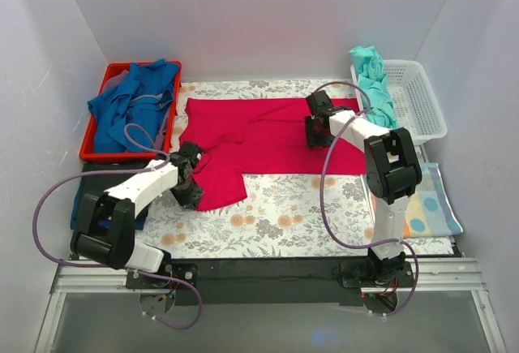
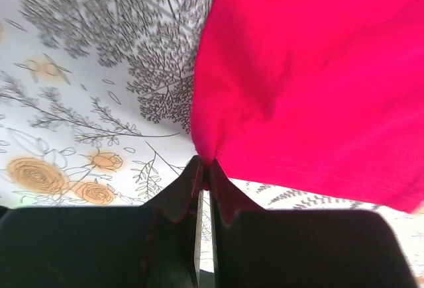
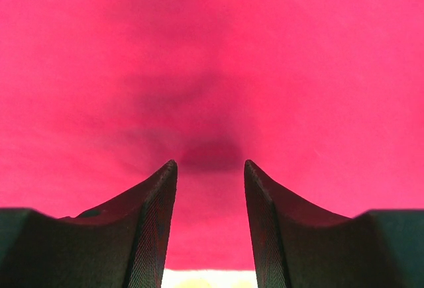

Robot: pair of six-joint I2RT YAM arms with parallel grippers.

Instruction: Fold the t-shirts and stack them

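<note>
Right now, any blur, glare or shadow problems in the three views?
Top external: sharp, evenly lit, only soft shadows, no glare. Left wrist: pink tee strongly saturated, floral cloth sharp, left end effector near black with little detail. Right wrist: pink tee fills the frame, soft, dark shadow patch just ahead of the right end effector; pale blown-out strip at bottom edge.

Crimson-pink t-shirt (image 3: 212, 49) fills the frame. Right end effector (image 3: 210, 163) stands over it, dark fingers (image 3: 151, 228) parted, with a shadowed crease in the cloth between their tips. Pale strip (image 3: 209, 279) at bottom edge.
</note>
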